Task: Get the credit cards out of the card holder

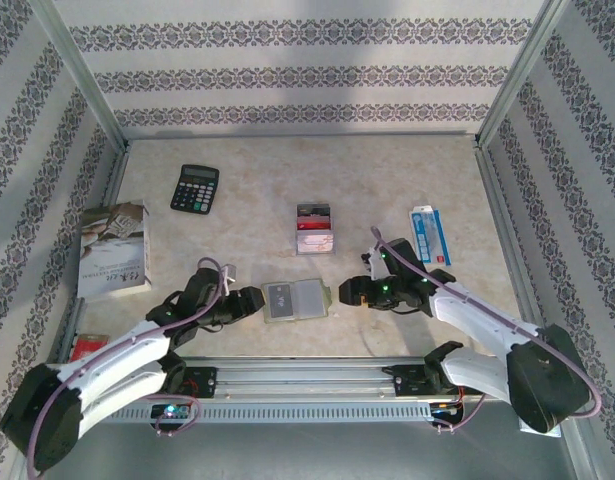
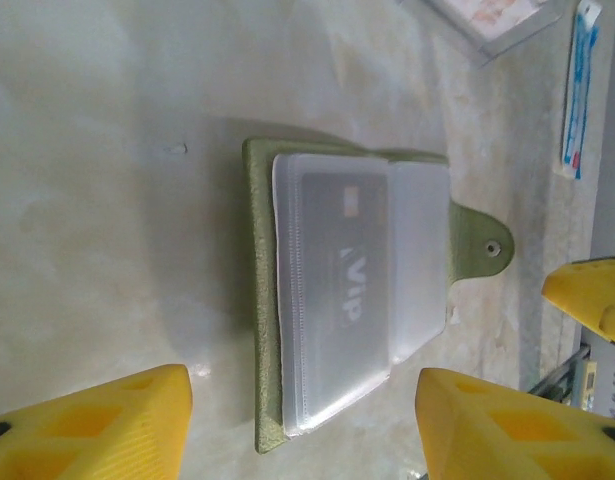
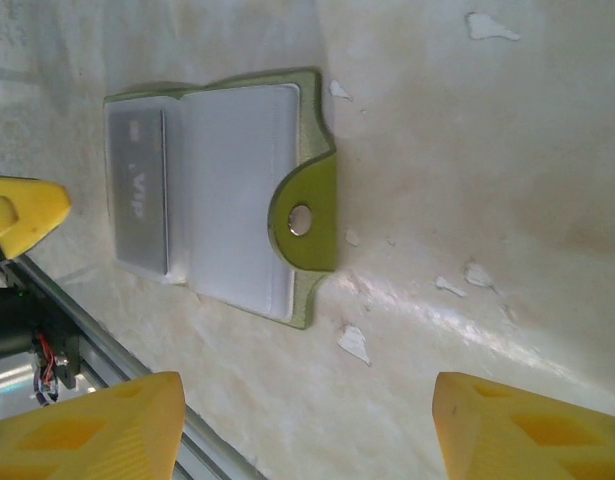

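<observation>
The olive-green card holder (image 1: 295,299) lies open and flat near the table's front edge, between my two grippers. A grey credit card marked VIP (image 2: 337,290) sits inside its clear pocket lining. The snap tab (image 3: 305,215) points toward the right arm. Other credit cards (image 1: 315,228), red, dark and pinkish-white, lie together further back. My left gripper (image 1: 252,300) is open just left of the holder, and the holder's near edge (image 2: 287,420) is not yet between its raised fingers. My right gripper (image 1: 349,293) is open just right of the holder, over bare table (image 3: 307,430).
A black calculator (image 1: 195,187) sits at the back left, a white box (image 1: 114,248) along the left wall, and a blue-and-white packet (image 1: 430,235) at the right. A metal rail (image 1: 307,370) runs along the front edge.
</observation>
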Action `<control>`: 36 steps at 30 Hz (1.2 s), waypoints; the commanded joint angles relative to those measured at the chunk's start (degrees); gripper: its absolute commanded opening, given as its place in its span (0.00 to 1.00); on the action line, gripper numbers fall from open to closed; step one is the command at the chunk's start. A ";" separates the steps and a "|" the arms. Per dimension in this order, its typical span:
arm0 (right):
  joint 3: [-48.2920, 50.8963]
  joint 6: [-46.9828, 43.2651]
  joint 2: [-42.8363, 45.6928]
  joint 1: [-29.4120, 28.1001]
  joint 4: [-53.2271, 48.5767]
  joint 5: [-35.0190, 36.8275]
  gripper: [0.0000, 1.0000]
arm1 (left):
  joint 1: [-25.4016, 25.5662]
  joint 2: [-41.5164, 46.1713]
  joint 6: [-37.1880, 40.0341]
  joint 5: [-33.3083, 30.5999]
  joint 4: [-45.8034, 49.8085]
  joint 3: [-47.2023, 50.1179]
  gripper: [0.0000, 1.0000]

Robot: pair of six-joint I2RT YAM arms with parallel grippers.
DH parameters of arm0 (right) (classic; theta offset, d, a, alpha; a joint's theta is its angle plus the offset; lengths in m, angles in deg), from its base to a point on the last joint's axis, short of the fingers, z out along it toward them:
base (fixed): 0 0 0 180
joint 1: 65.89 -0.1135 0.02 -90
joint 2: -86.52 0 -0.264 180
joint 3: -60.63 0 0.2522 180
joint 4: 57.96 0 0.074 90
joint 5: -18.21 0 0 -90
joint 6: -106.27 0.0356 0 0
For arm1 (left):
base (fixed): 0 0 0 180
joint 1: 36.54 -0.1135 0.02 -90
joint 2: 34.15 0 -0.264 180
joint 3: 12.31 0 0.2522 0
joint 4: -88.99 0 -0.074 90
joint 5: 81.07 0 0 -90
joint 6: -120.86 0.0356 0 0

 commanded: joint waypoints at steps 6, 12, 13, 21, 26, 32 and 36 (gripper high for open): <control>-1.43 0.39 -2.50 -1.20 5.06 -1.06 0.67 | -1.90 -9.09 -0.49 5.75 -16.97 1.54 0.59; -4.30 -0.75 -2.33 -3.42 2.48 3.58 0.67 | -3.16 -14.03 -0.99 7.39 -20.50 1.34 0.61; -4.63 -0.93 -2.44 -3.81 2.41 3.98 0.67 | -3.45 -14.72 -1.10 7.27 -20.50 1.39 0.62; -7.92 -3.13 -3.94 -7.30 -0.90 8.56 0.68 | -3.86 -21.62 -3.18 13.34 -31.04 0.49 0.44; -10.82 -3.51 -5.14 -12.40 -3.35 16.01 0.68 | -3.31 -26.27 -4.64 16.07 -35.47 -1.02 0.29; -13.86 -4.01 -7.33 -19.34 -3.02 23.34 0.71 | 1.38 -34.64 -8.82 15.26 -46.61 -3.01 0.28; -14.21 -3.67 -9.52 -21.41 -0.89 23.37 0.72 | 2.65 -40.56 -12.42 14.16 -56.87 -2.65 0.27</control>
